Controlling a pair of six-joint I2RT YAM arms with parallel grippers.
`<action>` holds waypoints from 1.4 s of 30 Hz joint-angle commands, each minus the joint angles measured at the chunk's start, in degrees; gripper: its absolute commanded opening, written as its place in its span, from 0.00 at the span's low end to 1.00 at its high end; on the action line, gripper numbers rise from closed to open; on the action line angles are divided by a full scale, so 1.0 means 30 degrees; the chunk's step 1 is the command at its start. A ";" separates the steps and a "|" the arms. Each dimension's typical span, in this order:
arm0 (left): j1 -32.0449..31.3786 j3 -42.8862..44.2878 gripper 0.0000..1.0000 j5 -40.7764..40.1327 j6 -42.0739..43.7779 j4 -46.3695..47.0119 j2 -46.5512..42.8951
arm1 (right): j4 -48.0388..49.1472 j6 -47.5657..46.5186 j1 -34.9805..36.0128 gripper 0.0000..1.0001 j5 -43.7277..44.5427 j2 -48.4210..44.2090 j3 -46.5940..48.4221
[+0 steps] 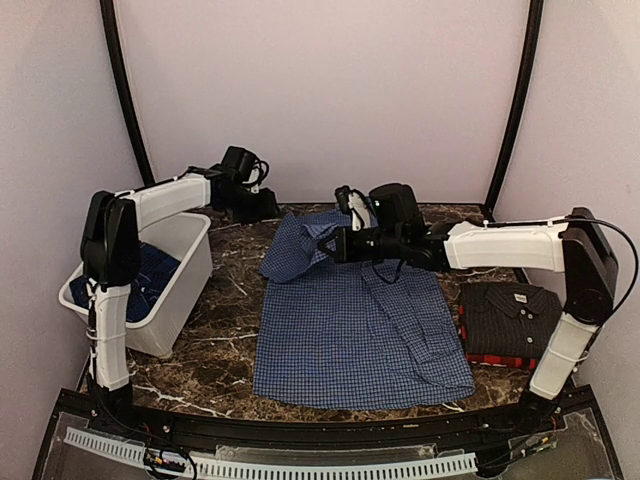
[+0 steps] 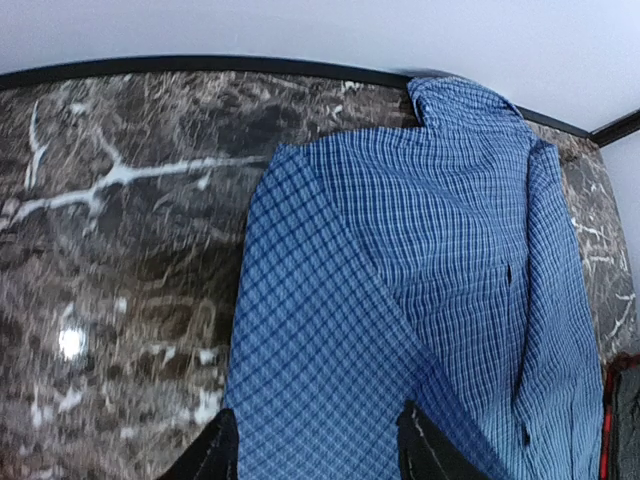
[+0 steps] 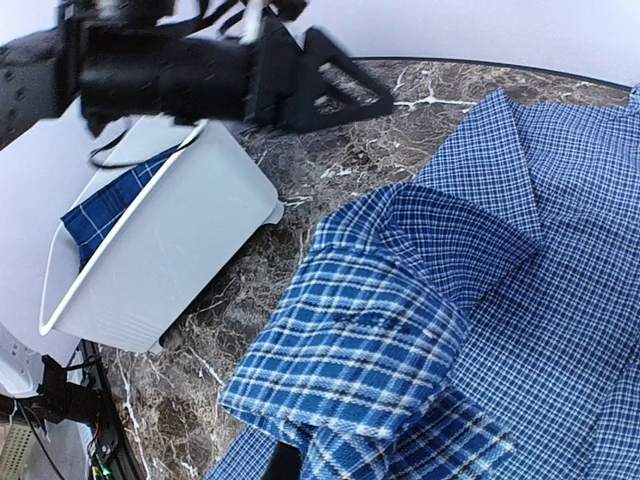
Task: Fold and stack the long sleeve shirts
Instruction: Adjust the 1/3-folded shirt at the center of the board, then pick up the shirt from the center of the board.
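The blue-and-white check shirt (image 1: pixel 350 330) lies spread on the dark marble table. My right gripper (image 1: pixel 335 243) is shut on a sleeve of it and holds the cloth lifted over the shirt's upper left part. In the right wrist view the folded-over sleeve (image 3: pixel 400 340) drapes across the jaws and hides them. My left gripper (image 1: pixel 268 205) hovers open over the shirt's far left shoulder; its fingertips (image 2: pixel 220 452) stand apart above the cloth (image 2: pixel 430 250). The black pinstripe shirt (image 1: pixel 512 312) lies folded on the red-and-black plaid shirt (image 1: pixel 495 358) at the right.
A white plastic bin (image 1: pixel 185 290) with dark blue cloth (image 1: pixel 150 275) inside stands at the table's left edge; it also shows in the right wrist view (image 3: pixel 170 250). The left arm reaches in above it. Curved black poles and a pale wall stand behind.
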 commanded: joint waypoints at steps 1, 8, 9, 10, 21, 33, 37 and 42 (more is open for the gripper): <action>-0.0318 -0.5457 0.52 0.1297 -0.1560 0.1078 -0.5461 | 0.0244 -0.0462 -0.0592 0.00 -0.0466 0.0544 0.0985; -0.2055 -1.2080 0.50 0.1585 -0.2794 0.1358 -0.9480 | 0.0185 -0.0796 -0.1057 0.00 -0.0790 0.1090 0.1884; -0.2610 -1.2508 0.50 0.1531 -0.2956 0.1271 -0.9995 | 0.0196 -0.0854 -0.1099 0.00 -0.0841 0.1163 0.1974; -0.2888 -1.3291 0.49 0.1477 -0.3022 0.0970 -1.0232 | 0.0197 -0.0890 -0.1141 0.00 -0.0914 0.1183 0.2048; -0.6081 -1.8834 0.43 0.1072 -0.5355 -0.1086 -1.4167 | 0.0132 -0.1098 -0.1254 0.00 -0.1079 0.1304 0.2742; -0.9413 -2.2860 0.33 0.3026 -0.8758 0.0197 -1.5384 | -0.0299 -0.1488 -0.1254 0.00 -0.1171 0.1796 0.4836; -1.0304 -2.2626 0.30 0.2512 -0.9268 -0.0142 -1.4345 | -0.0562 -0.1698 -0.1254 0.00 -0.1188 0.1961 0.5617; -1.1158 -2.2243 0.26 0.1846 -0.9604 -0.0658 -1.3516 | -0.0845 -0.2006 -0.1239 0.00 -0.1224 0.2119 0.6573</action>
